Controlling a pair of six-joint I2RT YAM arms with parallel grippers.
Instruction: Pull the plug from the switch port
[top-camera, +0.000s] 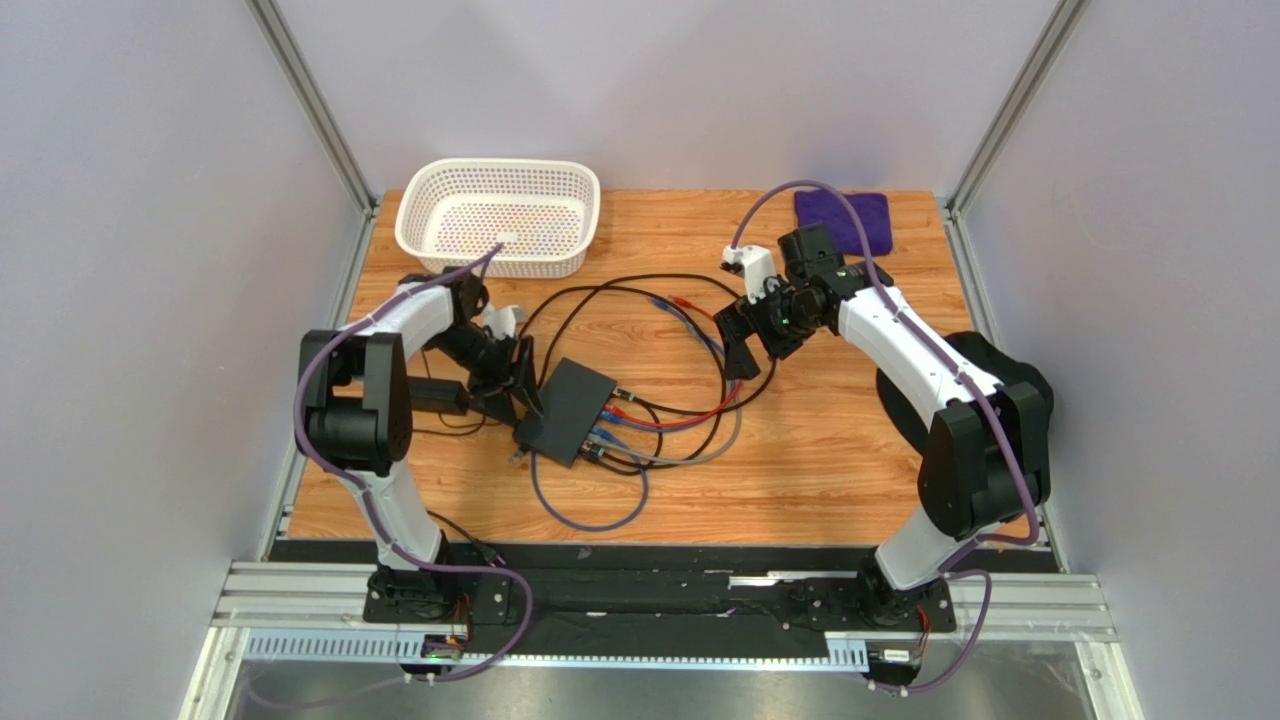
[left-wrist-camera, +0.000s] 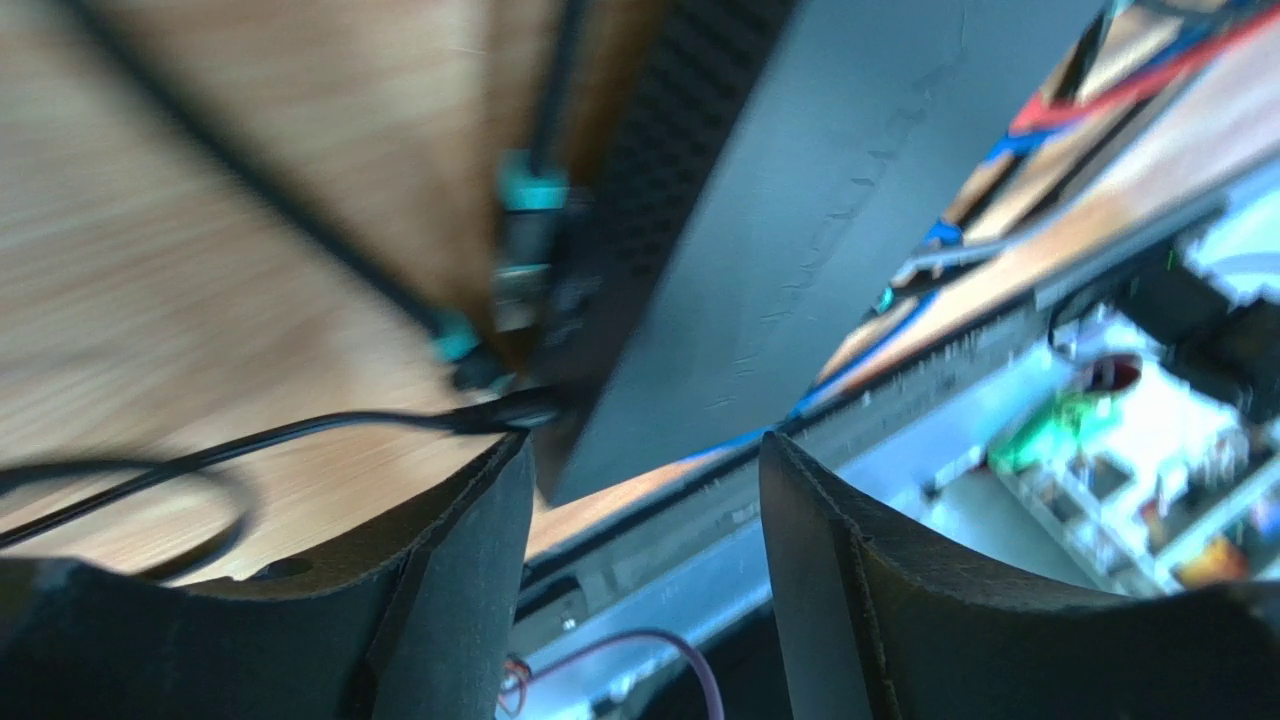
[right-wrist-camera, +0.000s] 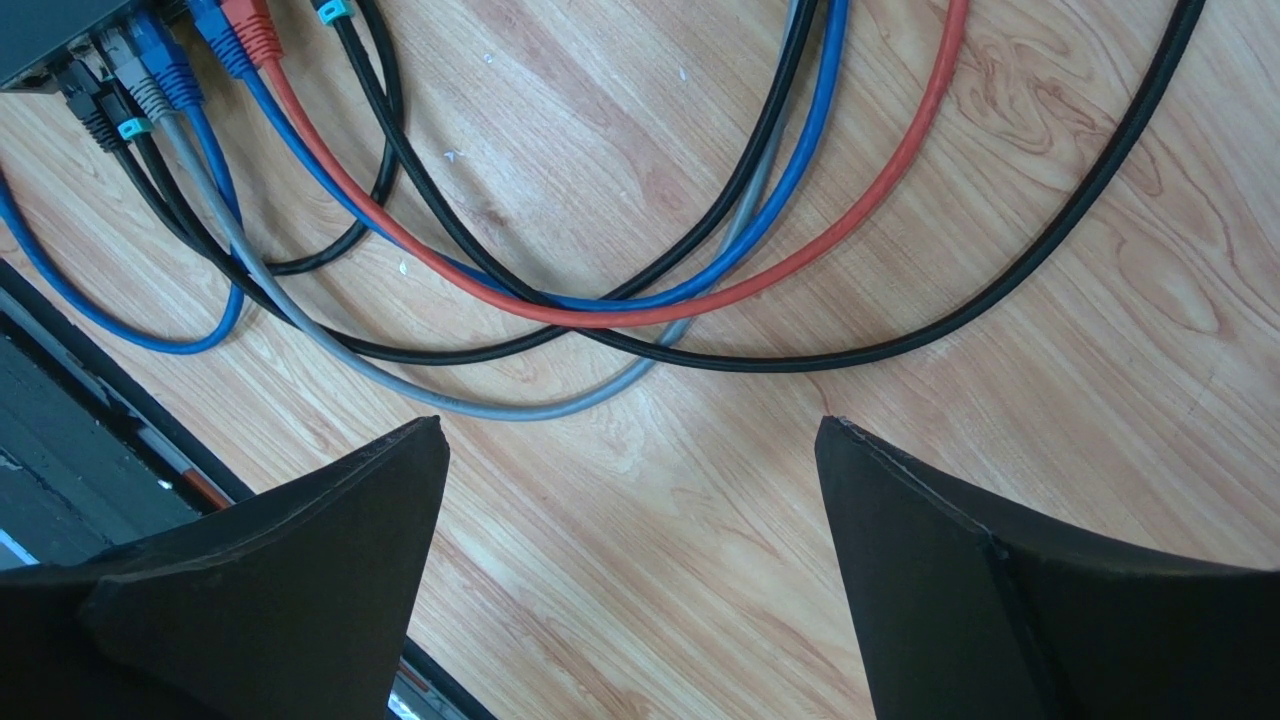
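One switch (top-camera: 571, 405), one white basket (top-camera: 556, 255), one purple cloth (top-camera: 845, 215); one red cable (right-wrist-camera: 927, 143)

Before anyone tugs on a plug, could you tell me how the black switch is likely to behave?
The switch looks flat and light, so it would probably slide on the wooden table rather than tip. Its cables lie in slack loops, so they likely flex and barely anchor it.

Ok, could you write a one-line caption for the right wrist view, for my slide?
Open right gripper above blue, red, grey and black cables running to the switch at upper left.
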